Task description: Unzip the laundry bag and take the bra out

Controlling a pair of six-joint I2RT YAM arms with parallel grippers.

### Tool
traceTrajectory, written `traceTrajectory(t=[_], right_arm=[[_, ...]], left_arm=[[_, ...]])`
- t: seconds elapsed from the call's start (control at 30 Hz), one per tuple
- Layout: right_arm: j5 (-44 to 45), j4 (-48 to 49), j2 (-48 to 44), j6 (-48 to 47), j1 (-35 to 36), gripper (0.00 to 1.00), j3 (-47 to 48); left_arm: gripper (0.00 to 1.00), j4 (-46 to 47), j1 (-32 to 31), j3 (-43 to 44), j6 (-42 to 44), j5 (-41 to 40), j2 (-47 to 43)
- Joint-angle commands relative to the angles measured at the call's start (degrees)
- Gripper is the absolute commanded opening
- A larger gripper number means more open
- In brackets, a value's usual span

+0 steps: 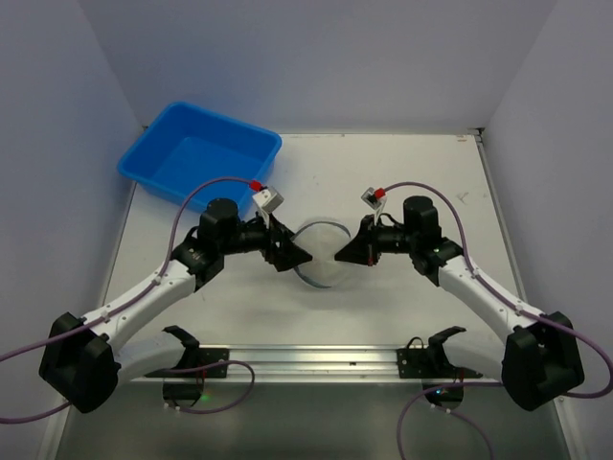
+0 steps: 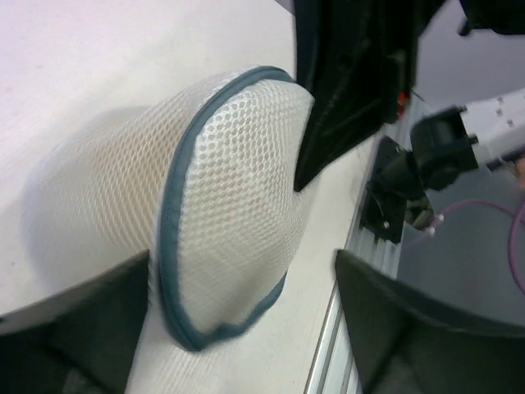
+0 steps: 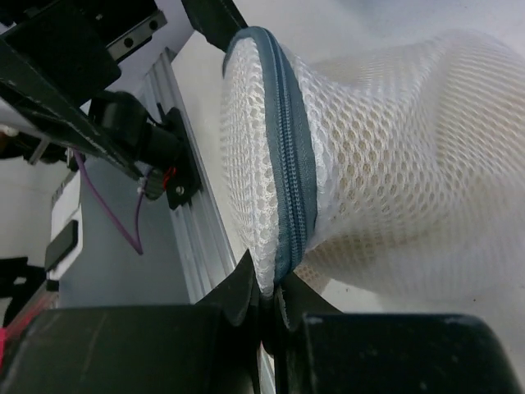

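Observation:
The laundry bag (image 1: 322, 251), a white mesh pod with a dark blue-grey zipper rim, is held up above the table between both grippers. My right gripper (image 1: 341, 258) is shut on the bag's zipper rim (image 3: 289, 164), pinching its lower edge between the fingertips (image 3: 246, 287). My left gripper (image 1: 303, 256) is open, its fingers (image 2: 82, 328) spread wide on either side of the bag's (image 2: 230, 197) near end without closing on it. The zipper looks closed. The bra is hidden; only a faint yellowish tint (image 3: 385, 189) shows through the mesh.
A blue plastic tub (image 1: 201, 153) sits at the back left, empty. The aluminium rail (image 1: 306, 359) with the arm bases runs along the near edge. White walls close in the table on three sides.

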Motion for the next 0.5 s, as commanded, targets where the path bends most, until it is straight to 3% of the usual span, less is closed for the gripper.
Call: traceTrajectory(t=[0.0, 0.23, 0.37, 0.47], right_arm=[[7.3, 3.0, -2.4, 9.8, -0.1, 0.00, 0.1], [24.4, 5.9, -7.5, 34.8, 0.1, 0.00, -2.8], [32.1, 6.8, -8.4, 42.2, 1.2, 0.00, -4.5], [35.0, 10.6, -7.8, 47.9, 1.8, 0.00, -7.4]], left_arm=[[1.00, -0.5, 0.8, 3.6, -7.1, -9.8, -0.9], [1.00, -4.1, 0.7, -0.2, -26.5, -25.7, -5.4], [1.00, 4.9, -2.7, -9.6, -39.9, -29.6, -9.2], [1.00, 12.2, -10.0, -14.8, -46.4, -36.9, -10.4]])
